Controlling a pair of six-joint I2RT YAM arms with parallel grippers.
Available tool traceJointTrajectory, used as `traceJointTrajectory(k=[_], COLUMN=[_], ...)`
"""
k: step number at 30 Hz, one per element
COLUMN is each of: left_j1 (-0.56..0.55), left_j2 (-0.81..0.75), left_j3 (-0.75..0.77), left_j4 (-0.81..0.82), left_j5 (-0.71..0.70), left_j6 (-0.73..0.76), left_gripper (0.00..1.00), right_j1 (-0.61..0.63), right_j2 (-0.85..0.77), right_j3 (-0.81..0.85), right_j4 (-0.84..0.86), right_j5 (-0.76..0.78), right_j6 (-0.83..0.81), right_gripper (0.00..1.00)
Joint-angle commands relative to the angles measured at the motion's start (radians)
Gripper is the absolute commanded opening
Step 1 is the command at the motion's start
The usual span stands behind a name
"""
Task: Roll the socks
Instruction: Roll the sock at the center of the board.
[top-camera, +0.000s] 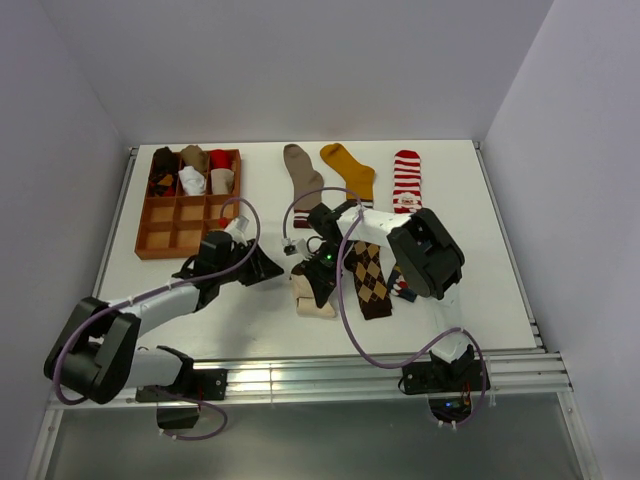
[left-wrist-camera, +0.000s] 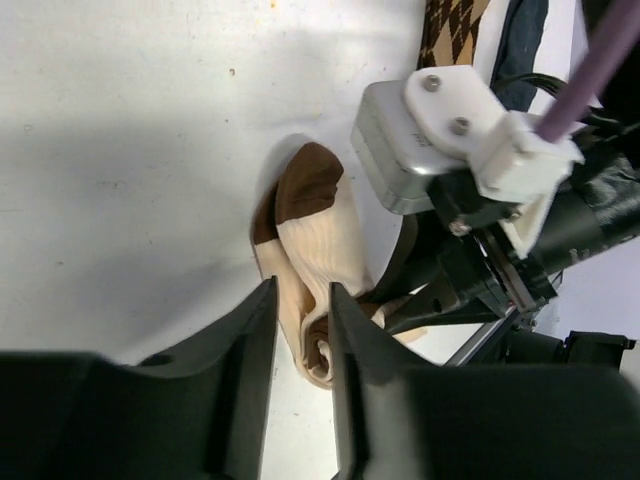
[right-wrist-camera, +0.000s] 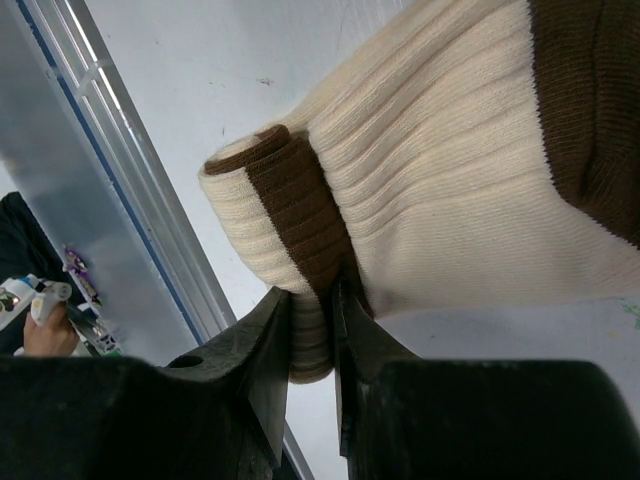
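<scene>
A cream-and-brown sock lies at the table's middle front, partly rolled. My right gripper is over it. In the right wrist view it is shut on the rolled brown-banded end. The flat part of the sock stretches away to the right. My left gripper is at the sock's left side. In the left wrist view its narrow jaws close in the air beside the sock. The brown argyle sock lies flat just to the right, and also shows in the left wrist view.
A taupe sock, a mustard sock and a red-white striped sock lie flat at the back. A navy sock is mostly under the right arm. The wooden grid tray at the back left holds rolled socks in its far row.
</scene>
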Motion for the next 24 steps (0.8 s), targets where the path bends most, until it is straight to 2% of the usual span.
traceJointTrajectory(k=[1, 4, 9, 12, 17, 18, 24], left_j1=[0.002, -0.013, -0.079, -0.226, -0.4, -0.433, -0.522], left_j2=[-0.064, -0.142, -0.253, -0.259, -0.143, -0.124, -0.006], left_j3=[0.003, -0.066, -0.158, -0.132, -0.045, -0.014, 0.07], left_j4=[-0.031, 0.022, 0.085, 0.066, 0.027, 0.018, -0.008], left_j5=[-0.025, -0.03, -0.08, -0.178, -0.307, -0.342, -0.471], left_j6=[0.037, 0.024, 0.023, 0.058, 0.13, 0.141, 0.224], left_gripper=[0.3, 0.22, 0.18, 0.17, 0.31, 0.36, 0.5], right_j1=[-0.002, 0.009, 0.02, 0.02, 0.02, 0.02, 0.02], right_j2=[0.076, 0.087, 0.163, 0.203, 0.24, 0.246, 0.292], right_j3=[-0.04, -0.007, 0.107, 0.154, 0.196, 0.2, 0.276], right_j4=[0.041, 0.018, -0.055, -0.084, -0.127, -0.137, -0.218], right_j5=[0.269, 0.263, 0.258, 0.241, 0.224, 0.22, 0.178], right_j6=[-0.054, -0.052, -0.045, -0.045, -0.058, -0.075, -0.123], right_gripper=[0.06, 0.06, 0.07, 0.07, 0.08, 0.08, 0.09])
